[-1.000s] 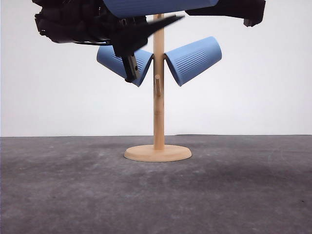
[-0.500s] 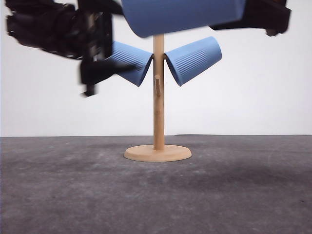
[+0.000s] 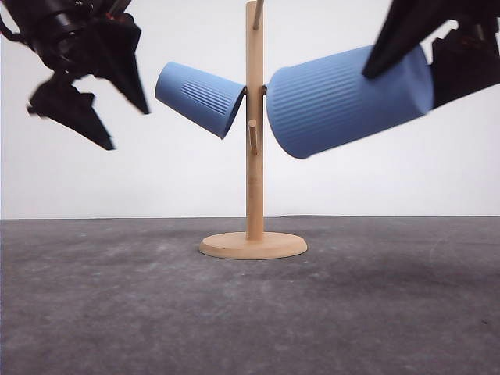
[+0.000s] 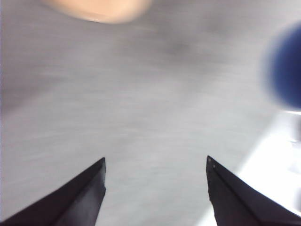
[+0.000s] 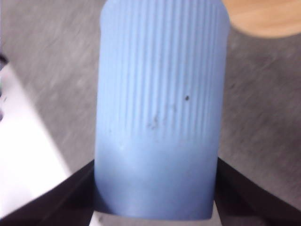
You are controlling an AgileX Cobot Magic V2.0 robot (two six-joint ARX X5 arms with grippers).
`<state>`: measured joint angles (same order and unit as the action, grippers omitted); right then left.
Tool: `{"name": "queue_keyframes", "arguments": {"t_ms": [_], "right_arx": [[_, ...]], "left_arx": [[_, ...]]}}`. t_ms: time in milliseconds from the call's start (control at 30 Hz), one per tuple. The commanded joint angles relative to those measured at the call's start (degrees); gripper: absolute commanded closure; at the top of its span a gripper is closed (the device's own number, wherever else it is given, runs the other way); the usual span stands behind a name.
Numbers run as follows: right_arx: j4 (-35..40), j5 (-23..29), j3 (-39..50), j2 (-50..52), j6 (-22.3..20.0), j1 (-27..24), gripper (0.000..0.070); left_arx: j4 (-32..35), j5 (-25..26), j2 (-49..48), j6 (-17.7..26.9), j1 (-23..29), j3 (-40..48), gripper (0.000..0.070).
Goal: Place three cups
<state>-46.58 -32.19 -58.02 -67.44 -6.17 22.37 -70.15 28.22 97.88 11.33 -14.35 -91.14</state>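
Here the left pincer (image 3: pixel 86 98), which half a second ago overlapped the cup hung on the left peg (image 3: pixel 200 98), has drawn clear toward the left and down and hangs released, its two black fingers (image 4: pixel 80 197) spread with nothing between them. That cup now sits alone on its peg, mouth against the pole of the wooden stand (image 3: pixel 253 156). The third cup (image 3: pixel 348 101), earlier level above the pole's top, has dropped to peg height on the right, mouth toward the pole. It hides where the second cup hung a moment ago. The right pincer (image 5: pixel 155 197) grasps this cup near its base, tilted downward toward the stand. Two cups appear placed; the third is judged nearly ready for threading. The stand rests mid-table (image 3: pixel 375 312).
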Motion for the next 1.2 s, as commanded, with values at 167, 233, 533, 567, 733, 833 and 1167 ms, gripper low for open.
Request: {"name": "queue_keyframes", "arguments": {"t_ms": [167, 233, 533, 567, 733, 833, 1167], "right_arx": [[7.9, 6.6, -0.6, -1.1, 12.9, 4.1, 0.0432], [9.5, 6.8, -0.6, -1.6, 14.7, 4.8, 0.0432], [14.9, 8.7, -2.3, -7.4, 18.9, 5.8, 0.0432], [15.3, 8.7, -2.8, -8.2, 19.0, 5.8, 0.0432], [16.6, 8.7, -6.2, -11.9, 19.4, 5.8, 0.0432], [15.7, 8.7, -9.3, -14.4, 19.5, 6.0, 0.0432], [10.5, 10.2, -19.8, -23.5, 20.2, 6.0, 0.0432]], "left_arx": [[-0.5, -22.6, -5.1, -6.4, -0.2, -5.0, 0.0305], [-0.8, -26.4, -7.3, -7.3, -0.2, -5.0, 0.0305], [-2.3, -32.5, -18.0, -9.5, -0.2, -4.9, 0.0307], [-2.6, -33.0, -18.9, -9.6, -0.2, -4.8, 0.0307], [-4.7, -33.8, -22.1, -10.6, -0.2, -4.4, 0.0307], [-5.4, -33.9, -23.5, -10.8, -0.2, -2.9, 0.0307], [-5.5, -33.8, -25.6, -11.7, -0.3, 1.2, 0.0307]]}}
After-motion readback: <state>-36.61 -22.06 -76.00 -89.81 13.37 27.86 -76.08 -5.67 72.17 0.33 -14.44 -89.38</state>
